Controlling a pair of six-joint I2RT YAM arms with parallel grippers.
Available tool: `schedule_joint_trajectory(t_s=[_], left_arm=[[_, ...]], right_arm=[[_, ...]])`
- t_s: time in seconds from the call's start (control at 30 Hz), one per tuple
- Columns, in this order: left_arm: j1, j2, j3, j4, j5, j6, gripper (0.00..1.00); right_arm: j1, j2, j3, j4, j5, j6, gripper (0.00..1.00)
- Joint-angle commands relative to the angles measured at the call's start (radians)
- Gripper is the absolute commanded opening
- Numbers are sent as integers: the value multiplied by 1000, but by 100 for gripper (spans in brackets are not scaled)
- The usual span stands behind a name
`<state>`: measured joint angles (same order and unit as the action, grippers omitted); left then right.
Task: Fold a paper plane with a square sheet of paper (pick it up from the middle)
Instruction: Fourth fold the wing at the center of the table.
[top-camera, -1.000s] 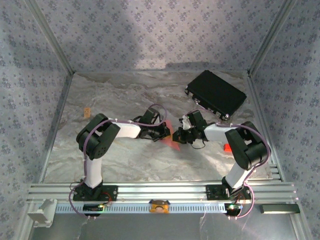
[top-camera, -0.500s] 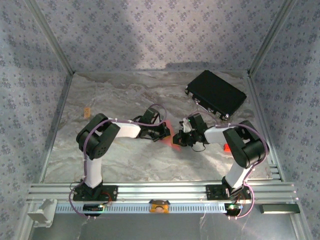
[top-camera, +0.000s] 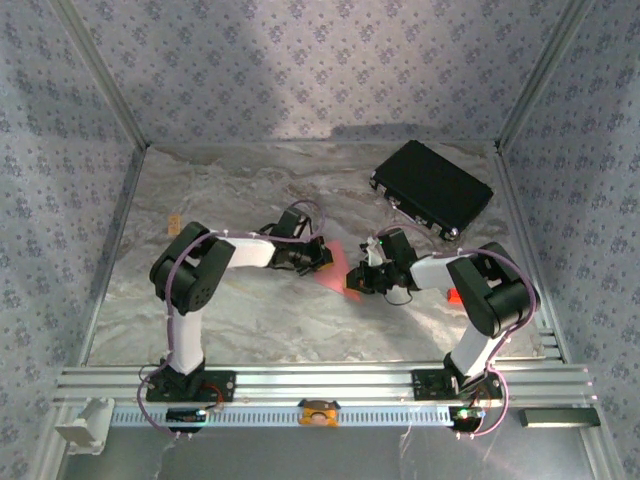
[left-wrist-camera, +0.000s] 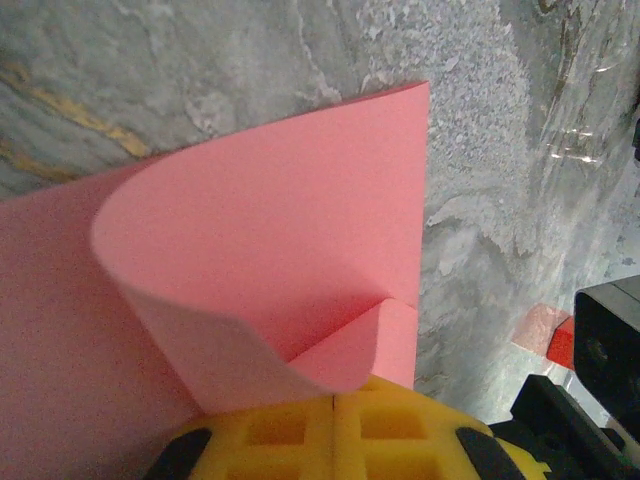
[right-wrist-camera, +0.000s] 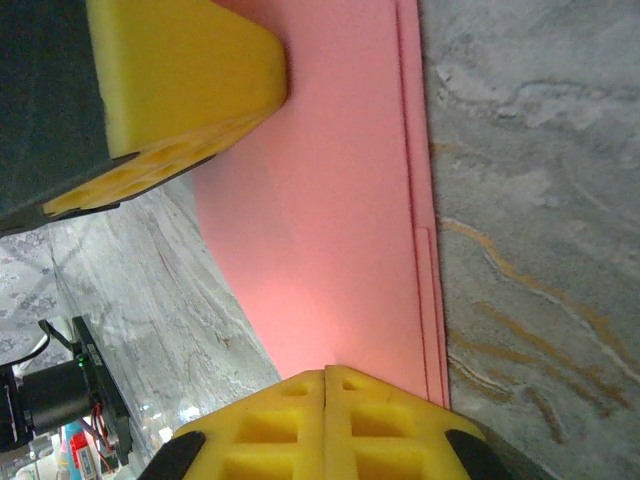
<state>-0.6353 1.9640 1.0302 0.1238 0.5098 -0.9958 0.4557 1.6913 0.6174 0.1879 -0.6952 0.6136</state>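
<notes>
My left gripper (left-wrist-camera: 332, 405) has its yellow foam pads (left-wrist-camera: 280, 435), moulded with square recesses, pressed flat together at the bottom of the left wrist view. They pinch the square sheet of paper (left-wrist-camera: 270, 220), which is thin, matte and salmon pink. It curls up from them in a smooth rounded fold, with one sharp corner at the upper middle. My right gripper (right-wrist-camera: 325, 385), pads closed too, nips the sheet beside a straight doubled edge. The sheet sits mid-frame overhead, on the glossy grey marbled tabletop (left-wrist-camera: 500, 120) veined with gold.
</notes>
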Motion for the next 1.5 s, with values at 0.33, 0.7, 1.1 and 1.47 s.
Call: schedule_joint_trajectory(t_s=[0.33,0.7,1.1,1.47], left_arm=[[113,46,37,-95,-64,70,3],[194,53,55,-125,-69,87,3],[198,25,133,-248,-123,128,4],[107,-119,128,-248,-134,158,11]], right_arm=[[-7,27,-48,-136,46,7,0],[-7,28,-51,-134,37,6,0],[-6,29,-49,-132,31,7,0],[-6,27,-46,-133,33,7,0]])
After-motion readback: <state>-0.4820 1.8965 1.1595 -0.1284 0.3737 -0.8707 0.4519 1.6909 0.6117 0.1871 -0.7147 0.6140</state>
